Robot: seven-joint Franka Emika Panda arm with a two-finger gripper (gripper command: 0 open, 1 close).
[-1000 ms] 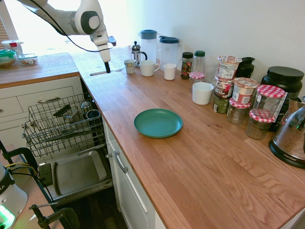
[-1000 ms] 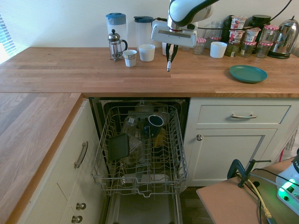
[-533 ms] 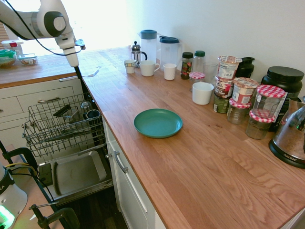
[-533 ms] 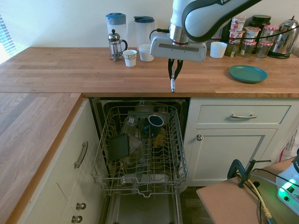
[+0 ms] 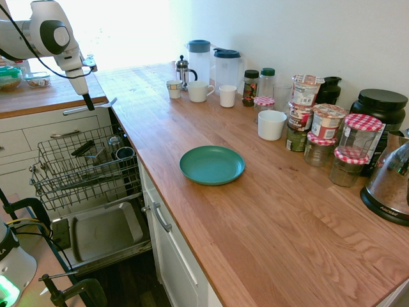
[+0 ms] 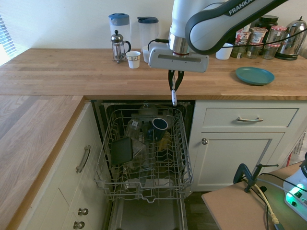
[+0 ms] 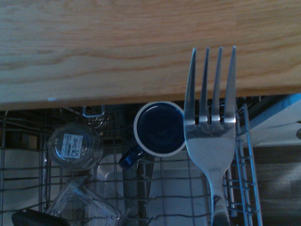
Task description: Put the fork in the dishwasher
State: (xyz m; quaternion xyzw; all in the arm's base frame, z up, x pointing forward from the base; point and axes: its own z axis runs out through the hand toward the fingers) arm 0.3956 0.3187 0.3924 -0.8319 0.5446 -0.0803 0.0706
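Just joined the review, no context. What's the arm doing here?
The gripper is shut on the fork, holding it roughly level at the counter's edge, above the back of the pulled-out dishwasher rack. The dishwasher door is down. In the rack sit a blue mug and a clear jar. The fork is not yet in the rack.
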